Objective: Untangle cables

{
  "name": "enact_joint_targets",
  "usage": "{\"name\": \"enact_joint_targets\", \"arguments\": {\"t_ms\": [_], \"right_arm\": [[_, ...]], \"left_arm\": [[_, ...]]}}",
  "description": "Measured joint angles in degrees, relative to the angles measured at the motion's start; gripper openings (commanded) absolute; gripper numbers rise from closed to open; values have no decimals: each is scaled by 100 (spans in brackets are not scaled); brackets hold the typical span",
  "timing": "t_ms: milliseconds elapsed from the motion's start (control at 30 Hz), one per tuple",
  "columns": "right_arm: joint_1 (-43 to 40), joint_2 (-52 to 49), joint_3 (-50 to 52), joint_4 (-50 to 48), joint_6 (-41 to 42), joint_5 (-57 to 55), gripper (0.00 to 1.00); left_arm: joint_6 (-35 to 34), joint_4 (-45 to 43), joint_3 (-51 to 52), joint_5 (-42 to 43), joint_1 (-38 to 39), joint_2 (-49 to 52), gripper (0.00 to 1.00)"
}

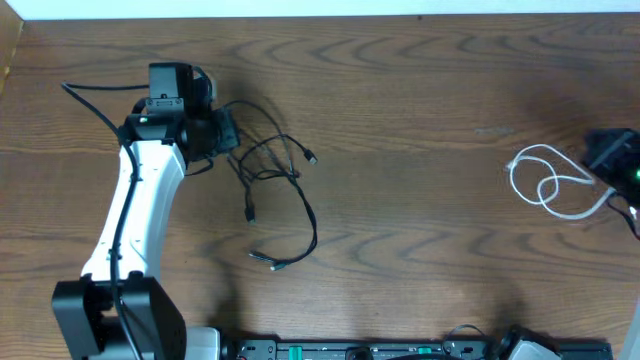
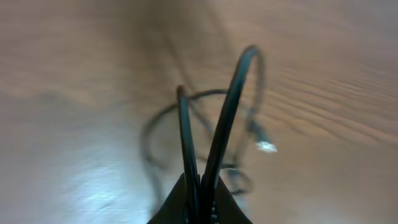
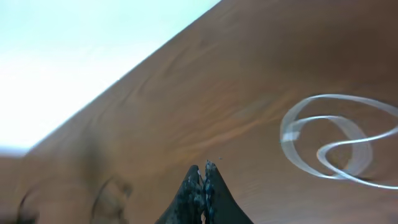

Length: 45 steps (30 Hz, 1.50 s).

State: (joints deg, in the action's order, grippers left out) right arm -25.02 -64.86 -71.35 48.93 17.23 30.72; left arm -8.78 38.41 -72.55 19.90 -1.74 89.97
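The black cable [image 1: 314, 228] lies in loose loops on the wooden table, left of centre. My left gripper [image 1: 228, 140] is shut on its upper left part. In the left wrist view two black strands [image 2: 231, 99] rise from the shut jaws [image 2: 202, 186], with a small plug further off. The white cable [image 1: 548, 182] lies coiled at the far right, apart from the black one. My right gripper [image 1: 605, 152] is just right of it. In the right wrist view the jaws [image 3: 204, 169] are shut with nothing between them, and the white cable [image 3: 289, 140] lies to their right.
The table's far edge [image 1: 320, 18] runs along the top of the overhead view. The robot base and a rail [image 1: 380, 348] sit at the near edge. A thick black arm wire [image 1: 95, 100] hangs left of the left arm.
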Motion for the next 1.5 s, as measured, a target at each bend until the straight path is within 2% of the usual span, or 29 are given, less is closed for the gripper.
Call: {"name": "enact_joint_targets", "arguments": {"t_ms": [33,67,200,267,367,667,833,967,1133,1200,1367,1500], "right_arm": [[103,-68,0,-13,-50,118,7],[293,-173,0,-39,-125,256,16],[979,-439,0,-181,-490,649,58],[1414,-529,0,-297,-721,789,67],[2070,-592,0,-479,-1010,929,74],[3932,-798,0,-1263,-1224,1040,77],[4500,-1526,-7,-1982,-861,949,78],[4929,-2288,-7,-2468,-656,839,77],[5268,-2826,-4,-2964,-149,420,67],[5364,-3034,-4,-3036,229,81,59],[5421,-3477,-7,-3147,1097,-769,58],[5421,-3742,-7,-3108,1375,-1102,48]], "left_arm": [[109,-50,0,304,4,-85,8],[208,-111,2,643,17,-201,7],[435,-402,2,1856,101,-809,7],[402,-568,2,2326,168,-1128,7],[79,-743,2,2761,256,-1510,8],[-1364,-776,2,3421,260,-1784,7],[-1674,-680,2,4159,260,-1784,7],[-1762,-107,2,4697,260,-1784,8],[-1735,328,7,4896,260,-1784,8],[-1714,413,7,4922,260,-1784,7],[-1692,442,7,4922,260,-1784,8],[-1692,468,7,4946,260,-1784,8]]}}
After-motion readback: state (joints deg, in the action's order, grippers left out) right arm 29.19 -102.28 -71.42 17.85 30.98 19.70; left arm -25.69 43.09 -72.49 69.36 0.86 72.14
